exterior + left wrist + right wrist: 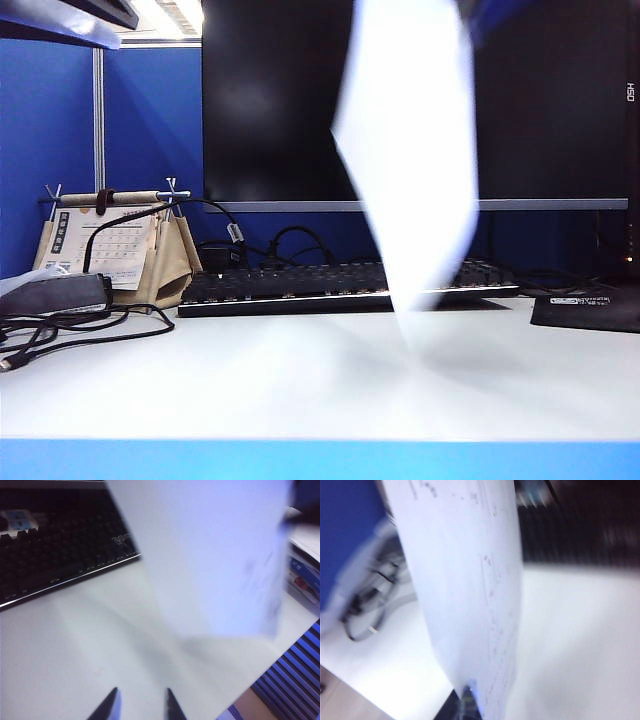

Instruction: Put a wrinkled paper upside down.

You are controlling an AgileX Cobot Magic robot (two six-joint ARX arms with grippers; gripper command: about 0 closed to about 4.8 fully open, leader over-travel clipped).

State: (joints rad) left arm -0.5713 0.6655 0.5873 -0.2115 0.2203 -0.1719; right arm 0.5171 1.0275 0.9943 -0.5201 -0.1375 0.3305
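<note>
Hanging close before your exterior camera, the wrinkled paper [410, 150] dangles above the table [300, 390], off the surface (blurred), toward twelve o'clock. Your right gripper [465, 700] is clamped on its edge; your left gripper [141, 705] hovers empty, jaws apart. Lifting looks done; turning over and laying down remain.

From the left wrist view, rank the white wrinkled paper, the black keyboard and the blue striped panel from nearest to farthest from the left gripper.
Left gripper is open, low over the white table.
1. White wrinkled paper: hanging just ahead, clamped in the shut right gripper.
2. Black keyboard: ahead, beyond the bare table.
Blue striped panel, off the table edge: too close to call.
</note>
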